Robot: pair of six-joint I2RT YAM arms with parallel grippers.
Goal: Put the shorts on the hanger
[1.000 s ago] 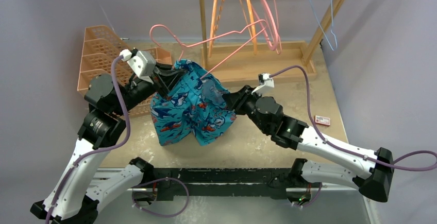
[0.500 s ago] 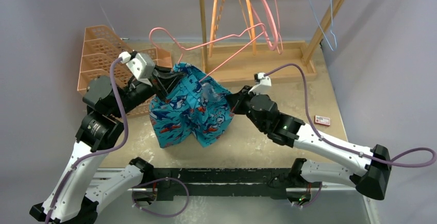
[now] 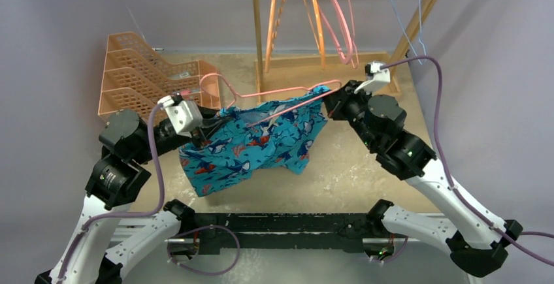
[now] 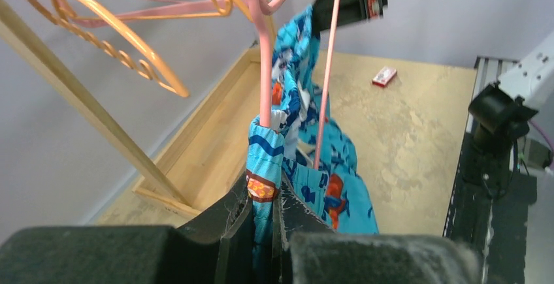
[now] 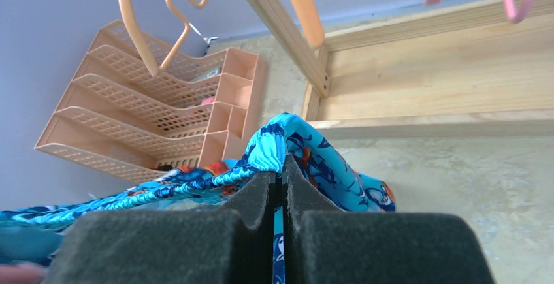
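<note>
Suddenly spread wide: shorts drawn out along the hanger

Gone from a bunched heap a second ago to a broad band, those bright turquoise shark-print fabric shorts (image 3: 261, 142), now held in the air just in front of the wooden hanger rack (image 3: 313, 68). Pinched at the end farther from the rack by the left gripper (image 3: 208, 129), jaws nearly closed on a fold of cloth. Clamped at the end nearest the rack's base by the right gripper (image 3: 330, 101) — fully shut on the waistband edge, after standing partly open beside the heap. Run in through the fabric: the thin pink triangular wire hanger (image 3: 274, 92), lower than before, hook pointing to the left. Probably enough stretch now to settle the waistband over the hanger's arms next — not seated yet, by the look of it.
</note>
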